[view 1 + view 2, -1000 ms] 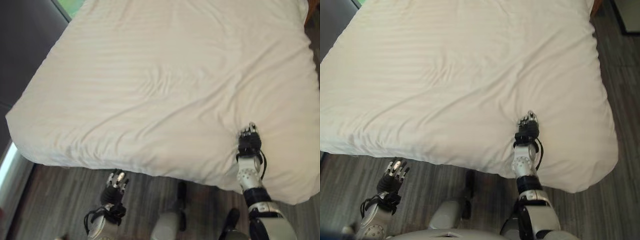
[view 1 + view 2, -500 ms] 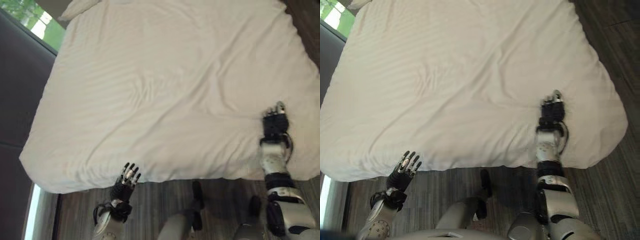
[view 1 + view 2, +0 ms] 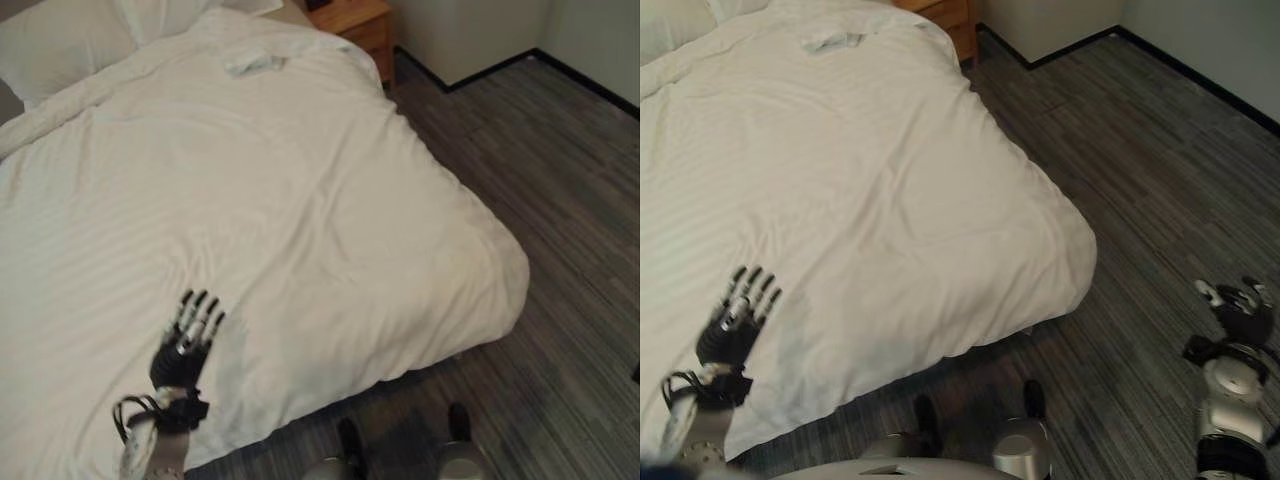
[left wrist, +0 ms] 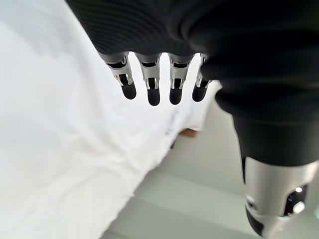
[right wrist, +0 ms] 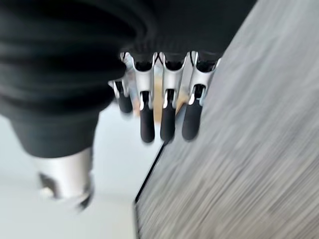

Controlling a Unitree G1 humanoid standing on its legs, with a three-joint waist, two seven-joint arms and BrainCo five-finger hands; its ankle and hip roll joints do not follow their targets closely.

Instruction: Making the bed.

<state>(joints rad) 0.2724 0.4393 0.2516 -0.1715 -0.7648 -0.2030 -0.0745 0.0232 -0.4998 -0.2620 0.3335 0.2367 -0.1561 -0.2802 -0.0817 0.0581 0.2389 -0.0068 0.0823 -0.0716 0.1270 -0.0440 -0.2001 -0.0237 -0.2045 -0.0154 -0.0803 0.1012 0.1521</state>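
Bed (image 3: pixel 470 300) on grey plank floor (image 3: pixel 560 170), white duvet (image 3: pixel 250 200) spread beneath the left hand (image 3: pixel 185 345), small white cloth (image 3: pixel 255 62) and pillow (image 3: pixel 60 40) far beyond its fingertips

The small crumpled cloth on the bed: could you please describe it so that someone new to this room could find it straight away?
Start at the white duvet covering the bed, and follow it to the far end, by the pillow and the wooden nightstand. There lies the small cloth, on top of the duvet. It is a rumpled white bundle, the one loose lump on a broad, mostly smooth cover.
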